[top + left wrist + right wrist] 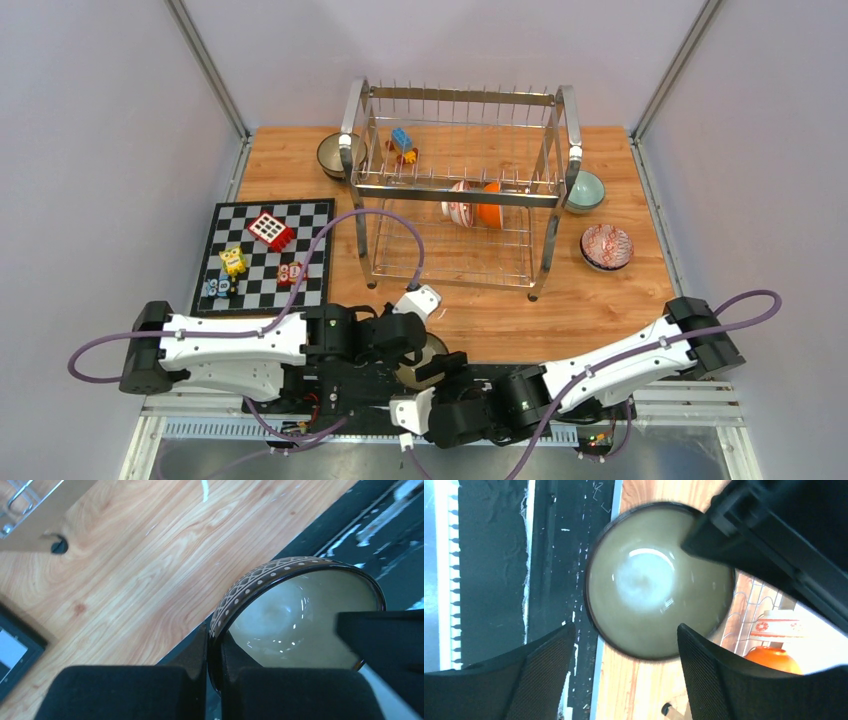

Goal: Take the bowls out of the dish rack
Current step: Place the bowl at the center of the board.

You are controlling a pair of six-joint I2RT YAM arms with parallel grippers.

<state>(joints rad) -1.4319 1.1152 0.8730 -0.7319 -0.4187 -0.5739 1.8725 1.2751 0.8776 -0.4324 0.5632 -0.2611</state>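
Left wrist: left jaws pinch the glossy, lattice-banded bowl point(290, 615) by its rim; right jaws spread, seemingly clear.

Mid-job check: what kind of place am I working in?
Probably a robot test cell, not a kitchen: bare grey walls, a wooden tabletop, and a dish rack beside a toy-strewn chequered board.

You're in a robotics lab cell: plain pale walls point(100, 150) and metal frame posts point(208, 70) box in a wooden worktop point(600, 300). A chequered board point(312, 225) carrying toy blocks point(270, 230) lies beyond your left hand point(215, 652), off to its left.
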